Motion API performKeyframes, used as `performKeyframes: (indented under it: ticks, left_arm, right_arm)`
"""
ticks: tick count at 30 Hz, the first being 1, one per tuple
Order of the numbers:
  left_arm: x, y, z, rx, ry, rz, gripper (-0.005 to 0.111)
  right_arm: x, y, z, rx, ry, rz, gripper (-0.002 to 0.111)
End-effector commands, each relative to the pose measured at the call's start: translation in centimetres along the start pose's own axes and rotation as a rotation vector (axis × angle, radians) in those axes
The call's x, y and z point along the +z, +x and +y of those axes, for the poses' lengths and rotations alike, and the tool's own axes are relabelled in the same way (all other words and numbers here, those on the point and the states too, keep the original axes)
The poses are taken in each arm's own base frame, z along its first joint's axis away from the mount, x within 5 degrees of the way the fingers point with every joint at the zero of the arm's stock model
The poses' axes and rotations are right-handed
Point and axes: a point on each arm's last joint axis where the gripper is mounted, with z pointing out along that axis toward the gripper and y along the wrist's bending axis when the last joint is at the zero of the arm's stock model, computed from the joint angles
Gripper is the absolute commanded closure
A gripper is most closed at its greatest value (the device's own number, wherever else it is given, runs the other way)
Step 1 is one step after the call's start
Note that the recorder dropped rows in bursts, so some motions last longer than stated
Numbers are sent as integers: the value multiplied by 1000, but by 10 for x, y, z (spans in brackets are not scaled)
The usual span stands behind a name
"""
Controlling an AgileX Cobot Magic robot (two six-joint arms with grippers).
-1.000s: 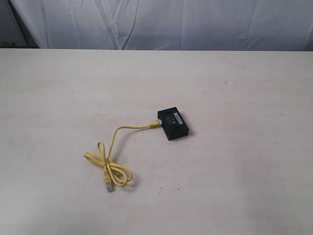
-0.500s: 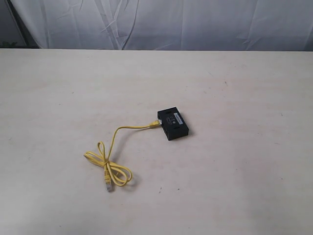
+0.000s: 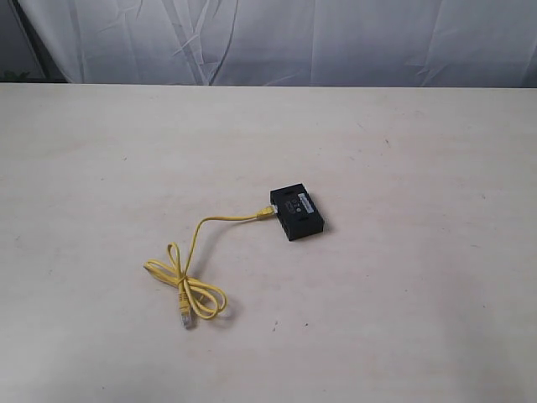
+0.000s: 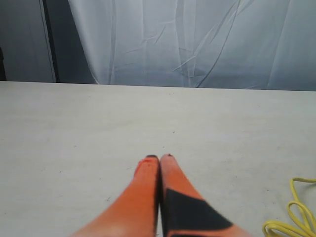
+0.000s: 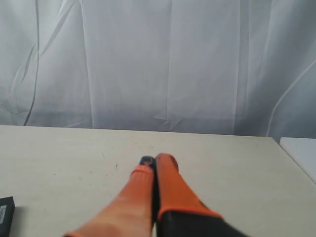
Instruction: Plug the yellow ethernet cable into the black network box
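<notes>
The black network box (image 3: 297,212) lies flat near the middle of the table, white label up. The yellow ethernet cable (image 3: 195,252) has one plug (image 3: 264,211) in or against the box's left side; its other end, a clear plug (image 3: 185,319), lies loose past a bow-like loop (image 3: 186,284). No gripper shows in the exterior view. My left gripper (image 4: 159,158) is shut and empty above the table, with part of the cable (image 4: 292,217) at the picture's edge. My right gripper (image 5: 156,159) is shut and empty too, a corner of the box (image 5: 6,217) at its picture's edge.
The pale table (image 3: 403,319) is backed by a white curtain (image 3: 277,38). In the right wrist view the table's side edge (image 5: 291,155) shows with a white surface beyond it.
</notes>
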Motion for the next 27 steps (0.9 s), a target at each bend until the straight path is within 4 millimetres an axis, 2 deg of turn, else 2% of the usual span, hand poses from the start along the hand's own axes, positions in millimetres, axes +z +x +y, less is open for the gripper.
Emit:
performKeyframes:
  ticks: [1, 6, 13, 16, 20, 27]
  left_arm:
    - [0, 1, 0, 2, -2, -1, 107]
    - [0, 1, 0, 2, -2, -1, 107]
    - [0, 1, 0, 2, -2, -1, 107]
    - [0, 1, 0, 2, -2, -1, 107]
    - [0, 1, 0, 4, -2, -1, 107]
    - [0, 1, 0, 4, -2, -1, 107]
  right_arm:
    - [-4, 17, 0, 23, 7, -28, 109]
    - [-1, 37, 1, 33, 7, 17, 109]
    - [2, 54, 1, 51, 4, 66, 109]
    - [1, 54, 1, 97, 5, 73, 109]
    - [1, 61, 1, 68, 12, 142, 109]
    - [1, 62, 1, 63, 13, 153, 109]
